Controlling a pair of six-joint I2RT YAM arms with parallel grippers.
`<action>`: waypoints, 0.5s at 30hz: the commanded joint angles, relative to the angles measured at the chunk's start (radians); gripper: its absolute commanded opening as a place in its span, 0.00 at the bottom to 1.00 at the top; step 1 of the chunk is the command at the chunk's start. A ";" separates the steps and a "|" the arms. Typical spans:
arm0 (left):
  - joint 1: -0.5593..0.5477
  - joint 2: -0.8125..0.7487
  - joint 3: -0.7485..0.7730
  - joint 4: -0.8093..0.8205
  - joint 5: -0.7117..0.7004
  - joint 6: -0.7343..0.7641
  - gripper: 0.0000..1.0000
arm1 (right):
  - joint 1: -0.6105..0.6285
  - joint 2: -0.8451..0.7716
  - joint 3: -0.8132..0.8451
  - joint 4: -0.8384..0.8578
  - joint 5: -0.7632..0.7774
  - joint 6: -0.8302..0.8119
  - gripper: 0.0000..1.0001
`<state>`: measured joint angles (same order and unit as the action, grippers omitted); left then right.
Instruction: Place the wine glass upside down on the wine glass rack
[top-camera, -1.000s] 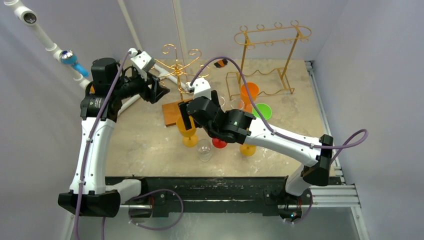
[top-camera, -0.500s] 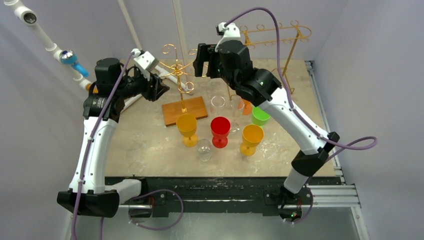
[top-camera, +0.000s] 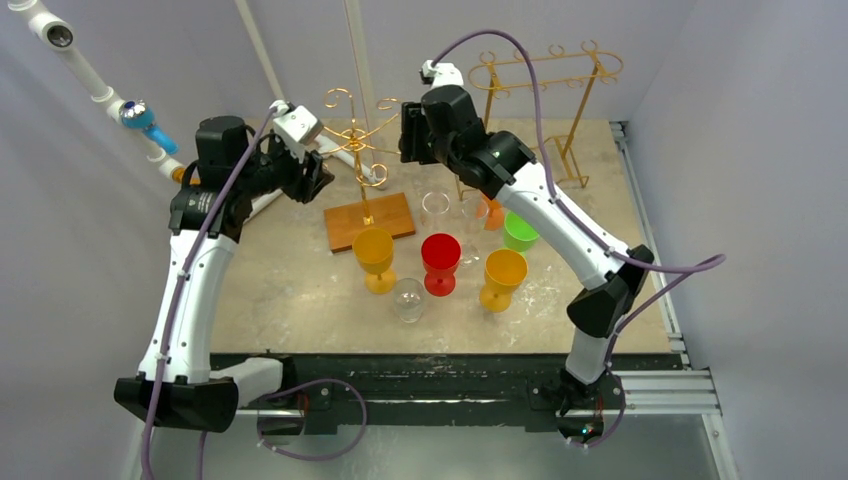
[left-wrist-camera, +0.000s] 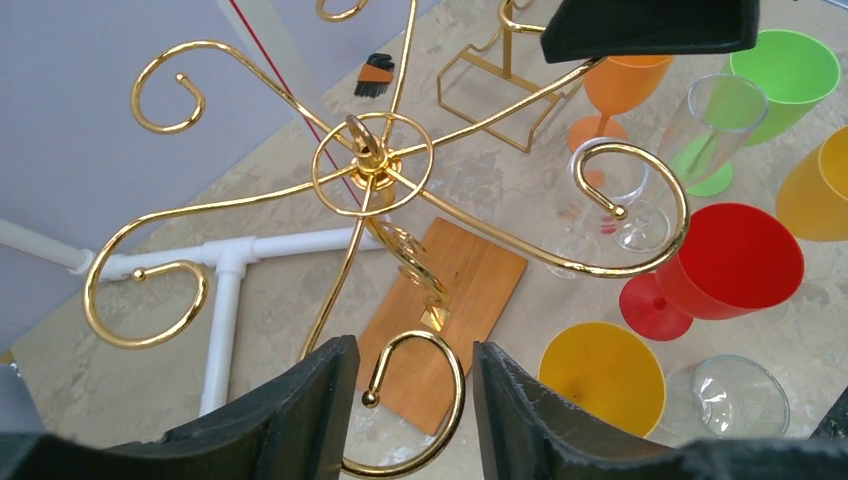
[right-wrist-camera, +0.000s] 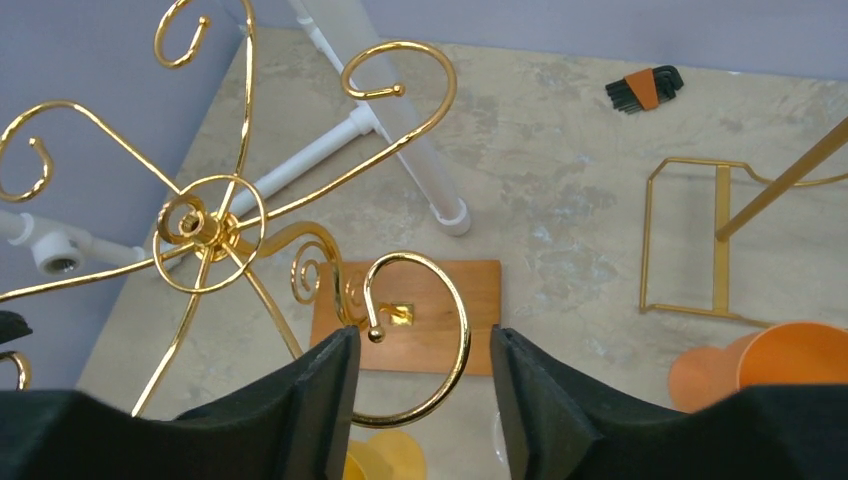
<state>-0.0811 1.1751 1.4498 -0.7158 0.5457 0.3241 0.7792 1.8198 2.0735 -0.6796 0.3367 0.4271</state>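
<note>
Though upright, clear wine glass (top-camera: 436, 208)

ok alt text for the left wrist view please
Gold wine glass rack seen from above, one curled hook showing between the open fingers of the left end effector. Beneath are its wooden base and an upright red glass, yellow glass and clear glass; an orange glass and green glass stand farther back.

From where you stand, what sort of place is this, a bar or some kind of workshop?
Most likely a robotics test bench, not a bar: robot arms mounted at the edge of a scuffed table, coloured goblets staged beside a gold rack, and hex keys left on it.
</note>
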 joint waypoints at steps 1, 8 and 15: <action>-0.009 0.012 0.007 -0.104 -0.187 -0.119 0.46 | -0.007 -0.066 -0.042 0.060 -0.044 0.013 0.50; -0.020 0.011 0.004 -0.067 -0.210 -0.124 0.30 | -0.007 -0.127 -0.157 0.110 -0.072 0.045 0.33; -0.029 0.015 -0.014 -0.033 -0.235 -0.133 0.15 | 0.016 -0.229 -0.277 0.155 -0.115 0.103 0.15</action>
<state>-0.0994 1.1854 1.4464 -0.7040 0.5114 0.3378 0.7704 1.6714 1.8431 -0.5343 0.2695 0.4923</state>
